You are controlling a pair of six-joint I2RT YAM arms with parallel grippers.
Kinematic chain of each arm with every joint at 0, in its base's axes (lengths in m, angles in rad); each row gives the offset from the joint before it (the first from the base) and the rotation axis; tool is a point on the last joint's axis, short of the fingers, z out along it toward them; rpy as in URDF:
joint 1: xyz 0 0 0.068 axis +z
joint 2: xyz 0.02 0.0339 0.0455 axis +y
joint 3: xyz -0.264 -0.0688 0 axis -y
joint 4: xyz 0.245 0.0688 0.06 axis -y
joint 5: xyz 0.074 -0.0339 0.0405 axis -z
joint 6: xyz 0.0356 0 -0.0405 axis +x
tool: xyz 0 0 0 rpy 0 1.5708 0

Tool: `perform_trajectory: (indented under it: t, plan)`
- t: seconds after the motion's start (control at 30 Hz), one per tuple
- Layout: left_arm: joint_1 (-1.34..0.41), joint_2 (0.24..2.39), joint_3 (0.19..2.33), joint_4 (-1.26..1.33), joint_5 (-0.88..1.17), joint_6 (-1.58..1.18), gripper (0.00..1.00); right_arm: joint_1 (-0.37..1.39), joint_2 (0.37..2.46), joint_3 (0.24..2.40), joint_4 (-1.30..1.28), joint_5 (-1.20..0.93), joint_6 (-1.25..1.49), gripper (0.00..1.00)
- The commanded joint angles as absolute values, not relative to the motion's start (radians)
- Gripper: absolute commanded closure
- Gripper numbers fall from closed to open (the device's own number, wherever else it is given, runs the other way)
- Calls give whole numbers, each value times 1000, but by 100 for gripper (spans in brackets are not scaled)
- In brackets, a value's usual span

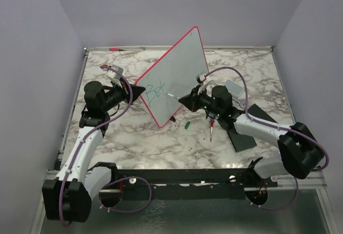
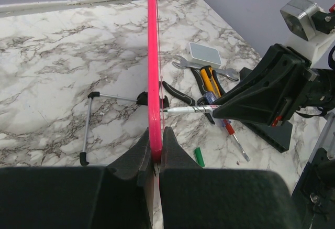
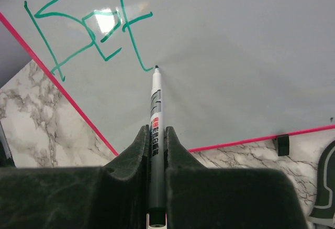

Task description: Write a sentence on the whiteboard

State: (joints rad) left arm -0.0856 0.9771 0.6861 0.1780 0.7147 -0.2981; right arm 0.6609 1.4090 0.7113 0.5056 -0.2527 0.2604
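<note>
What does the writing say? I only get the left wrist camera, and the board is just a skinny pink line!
Observer: The whiteboard has green letters on it that look like "Bet".
Operator: Where's the pen tip?
Observer: The marker is pinched in the right claw. Its tip sits on the board at the end of the last green stroke.
Operator: Is there room for more words?
Observer: Yes, the board's face beyond the letters is blank white.
</note>
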Motion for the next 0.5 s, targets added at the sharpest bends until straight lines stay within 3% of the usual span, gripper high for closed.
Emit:
perform_trajectory:
  t: [0.0, 0.47]
  plan:
    - [-110, 1011, 644, 15, 764, -228, 100, 659, 1343, 739, 482, -160, 242, 100]
    - [-110, 1011, 645, 15, 765, -228, 100, 659, 1341, 802, 477, -213, 226, 99]
